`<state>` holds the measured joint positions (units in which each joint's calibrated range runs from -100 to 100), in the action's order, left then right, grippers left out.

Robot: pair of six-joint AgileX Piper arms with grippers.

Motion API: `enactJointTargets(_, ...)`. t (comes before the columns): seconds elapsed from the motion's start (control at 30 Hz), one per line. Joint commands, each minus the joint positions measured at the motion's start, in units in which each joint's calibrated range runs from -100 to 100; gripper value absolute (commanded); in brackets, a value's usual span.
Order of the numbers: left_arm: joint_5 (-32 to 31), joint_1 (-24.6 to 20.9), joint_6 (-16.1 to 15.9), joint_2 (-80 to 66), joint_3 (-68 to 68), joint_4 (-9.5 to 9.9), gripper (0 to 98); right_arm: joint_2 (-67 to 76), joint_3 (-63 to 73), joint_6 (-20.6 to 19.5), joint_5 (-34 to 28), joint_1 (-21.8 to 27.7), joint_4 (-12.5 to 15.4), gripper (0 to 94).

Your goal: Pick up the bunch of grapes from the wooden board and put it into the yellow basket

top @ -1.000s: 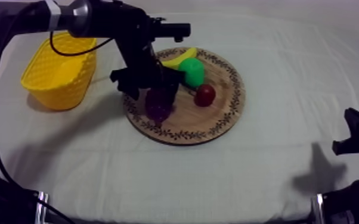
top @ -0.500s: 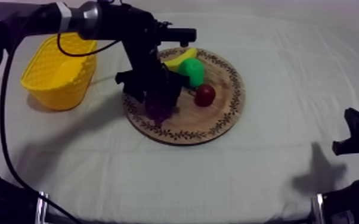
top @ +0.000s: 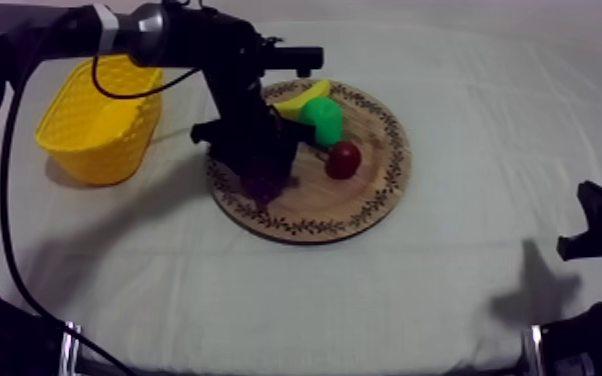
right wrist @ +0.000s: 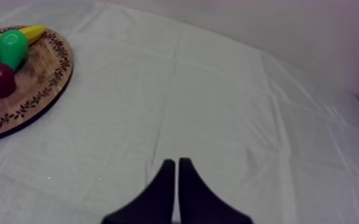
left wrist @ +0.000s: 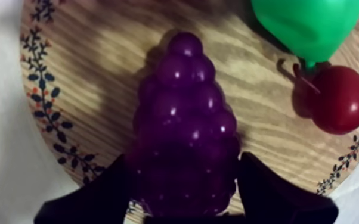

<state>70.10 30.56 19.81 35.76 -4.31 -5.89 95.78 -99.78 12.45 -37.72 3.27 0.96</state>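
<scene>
The left claw (left wrist: 183,159) is closed round the bunch of grapes (left wrist: 185,119). Its two black fingers (left wrist: 98,199) press against either flank of the bunch's wide end. The bunch lies on the round wooden board (left wrist: 86,71), its narrow tip pointing away from the claw.

Beyond the claw and off to one side sit the green pear (left wrist: 307,24) and the small red fruit (left wrist: 337,98), just beside each other and apart from the grapes. On the claw's other side the board's patterned rim runs close by, with bare cloth past it.

From above, the yellow basket (top: 100,125) stands on the table (top: 265,300) near this claw, across a strip of open cloth. A banana (top: 300,97) lies behind the pear.

The right claw (right wrist: 176,164) is closed on nothing, fingers together, over open cloth well apart from the board.
</scene>
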Motion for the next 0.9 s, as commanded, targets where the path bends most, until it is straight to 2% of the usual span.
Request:
enactJointTargets(0.0, -0.3, 0.0, 0.0, -0.3, -0.4, 0.02, 50.8, 0.0, 0.0, 0.0, 0.0, 0.0, 0.0, 0.3)
enactJointTargets(0.37, -1.4, 0.9, -0.7, -9.1, -5.0, 0.89, 49.8, 0.0, 0.0, 0.0, 0.0, 0.0, 0.0, 0.3)
enactJointTargets(0.67, -0.3, 0.7, -0.1, -25.3, -14.1, 1.17, 49.7, 0.0, 0.0, 0.0, 0.0, 0.0, 0.0, 0.3)
enactJointTargets(0.87, 1.4, -1.7, 0.0, -38.0, -22.8, 0.94, 49.7, 0.0, 0.0, 0.0, 0.0, 0.0, 0.0, 0.3)
